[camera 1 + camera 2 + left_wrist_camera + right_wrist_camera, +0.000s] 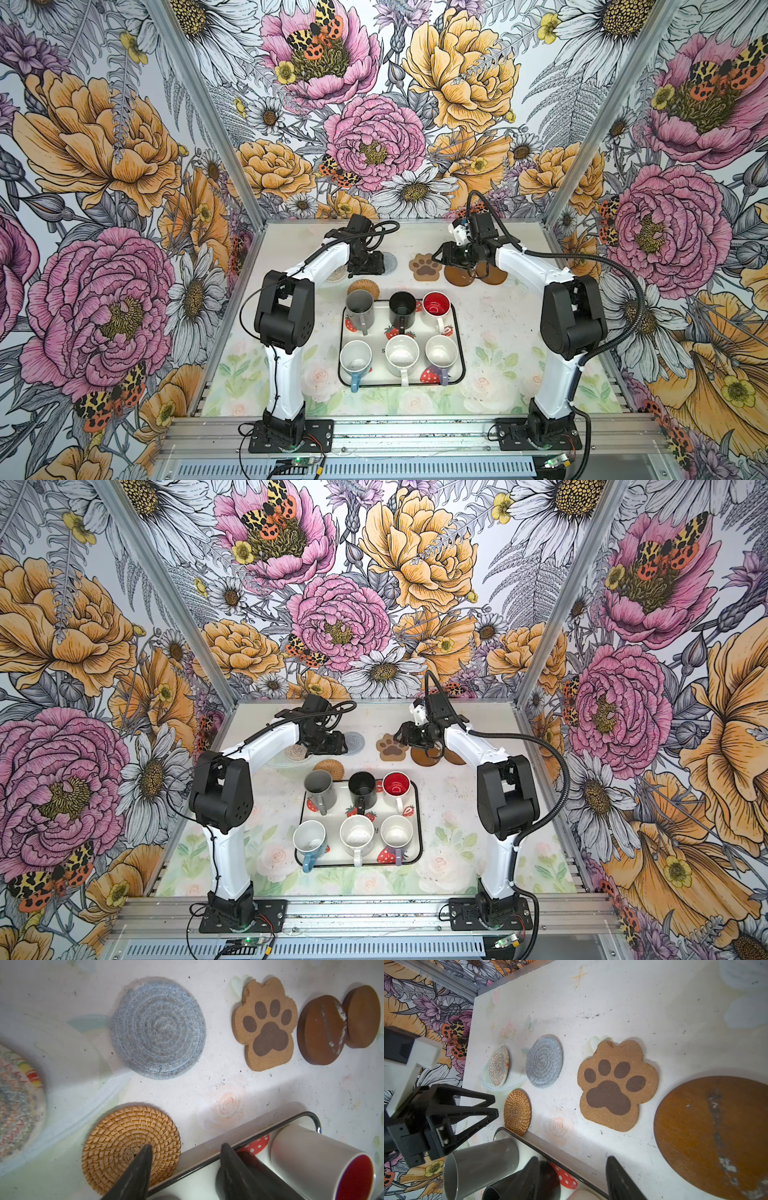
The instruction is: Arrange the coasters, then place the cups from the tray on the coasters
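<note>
Closest to us runs a metal rail (384, 432) that anchors the robot. Just beyond it, mid-table, sits the tray (419, 337) with all six cups upright on it. Its near row holds the light blue cup (355, 357), the all-white cup (402, 355) and the lilac cup (441, 352). Its far row holds the grey cup (360, 309), the black cup (402, 309) and the red-lined white cup (436, 305). No cup stands on a coaster yet.

Beyond the tray, the coasters lie flat on the table (498, 324). From left to right we see the patterned round coaster (18, 1103), the grey woven coaster (158, 1028), the paw coaster (266, 1026), the left brown disc (322, 1029) and the right brown disc (362, 1016). The discs meet at their edges; we cannot tell whether one overlaps the other. The rattan coaster (131, 1149) lies out of line, just beside the tray's far left corner.

The left gripper (186, 1148) hovers over that corner, jaws apart and empty, one fingertip above the rattan and the other above the tray rim. The right gripper (572, 1162) hangs between the paw coaster and the tray's far edge, jaws likewise apart and empty.

We judge the arranging unfinished. In coming down on the rattan coaster, a finger could strike the tray rim or nudge the grey cup. The thin mat may slide rather than lift. Shifting one disc could drag its neighbour. Both wrists work close together, so they could collide.
</note>
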`<state>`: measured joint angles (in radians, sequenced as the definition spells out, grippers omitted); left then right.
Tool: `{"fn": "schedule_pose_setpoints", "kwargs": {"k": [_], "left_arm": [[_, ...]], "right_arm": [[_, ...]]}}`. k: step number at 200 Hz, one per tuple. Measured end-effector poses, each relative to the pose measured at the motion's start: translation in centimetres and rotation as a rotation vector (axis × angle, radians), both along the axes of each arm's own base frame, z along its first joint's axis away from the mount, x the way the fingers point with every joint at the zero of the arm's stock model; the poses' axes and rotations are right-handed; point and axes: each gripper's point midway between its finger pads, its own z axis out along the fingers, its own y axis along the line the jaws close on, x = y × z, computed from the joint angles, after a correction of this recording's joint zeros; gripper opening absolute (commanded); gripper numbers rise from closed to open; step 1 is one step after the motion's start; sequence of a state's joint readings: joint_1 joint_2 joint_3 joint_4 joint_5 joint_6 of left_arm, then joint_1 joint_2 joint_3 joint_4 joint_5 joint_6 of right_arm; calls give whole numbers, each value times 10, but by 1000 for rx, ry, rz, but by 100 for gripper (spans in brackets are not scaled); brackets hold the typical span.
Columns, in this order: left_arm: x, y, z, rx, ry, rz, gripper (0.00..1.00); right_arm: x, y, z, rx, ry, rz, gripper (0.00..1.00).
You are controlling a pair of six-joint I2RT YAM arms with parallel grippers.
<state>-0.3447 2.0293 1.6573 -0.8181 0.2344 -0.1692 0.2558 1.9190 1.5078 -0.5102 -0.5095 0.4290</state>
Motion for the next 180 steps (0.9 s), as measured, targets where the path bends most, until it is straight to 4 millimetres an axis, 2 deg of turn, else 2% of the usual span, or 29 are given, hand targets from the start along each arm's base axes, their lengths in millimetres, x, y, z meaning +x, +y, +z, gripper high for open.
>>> {"fn": "schedule_pose_setpoints", "kwargs": {"k": [65,180], "left_arm": [[-15,1,-40,10,109,8,49],[-32,4,-64,22,180,30,39]], "right_arm": [[0,0,0,1,-1,0,54],[2,2,2,14,-12,4,54]]}}
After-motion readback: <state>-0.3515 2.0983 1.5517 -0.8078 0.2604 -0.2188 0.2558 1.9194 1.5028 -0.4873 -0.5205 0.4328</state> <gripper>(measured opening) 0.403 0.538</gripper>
